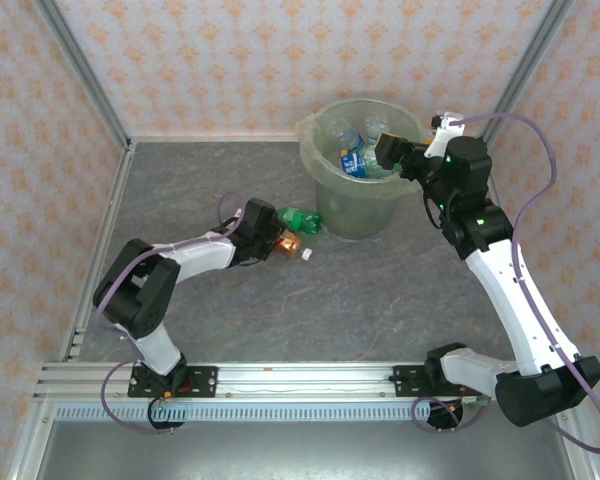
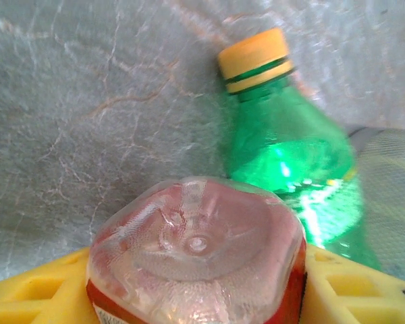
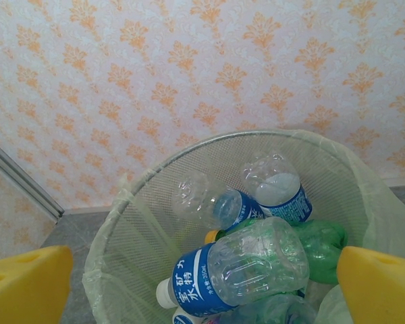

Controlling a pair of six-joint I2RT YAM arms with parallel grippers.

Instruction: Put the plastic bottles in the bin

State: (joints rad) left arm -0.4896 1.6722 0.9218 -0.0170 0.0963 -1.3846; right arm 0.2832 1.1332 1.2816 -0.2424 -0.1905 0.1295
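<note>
Left tool (image 1: 272, 244), low on the counter (image 1: 180, 190) left of centre; its yellow fingers (image 2: 34, 293) pressed both sides of the red-labelled bottle (image 2: 196, 256), so it looked to be gripping it; bottle's base faced the wrist camera, long axis running straight out along the tool, white cap (image 1: 307, 254) at the right-hand end, toward the bin side.

Just beyond, the green bottle (image 2: 290, 169) lay on the counter, orange cap (image 2: 255, 57) to the left, body toward the foot of the bin (image 1: 332, 215); near the bin, contact not clear.

Bin stood to the far right of the left tool, well above counter level; judged that the carry must go up and far-right, over the green bottle, to clear the rim; left arm plainly the nearer one to both loose bottles.

Farthest: right tool (image 1: 388, 150) hung over the bin's mouth, fingers (image 3: 27, 283) spread wide, holding nothing; blue-labelled bottles (image 3: 239, 270) and a green one already lay inside.
</note>
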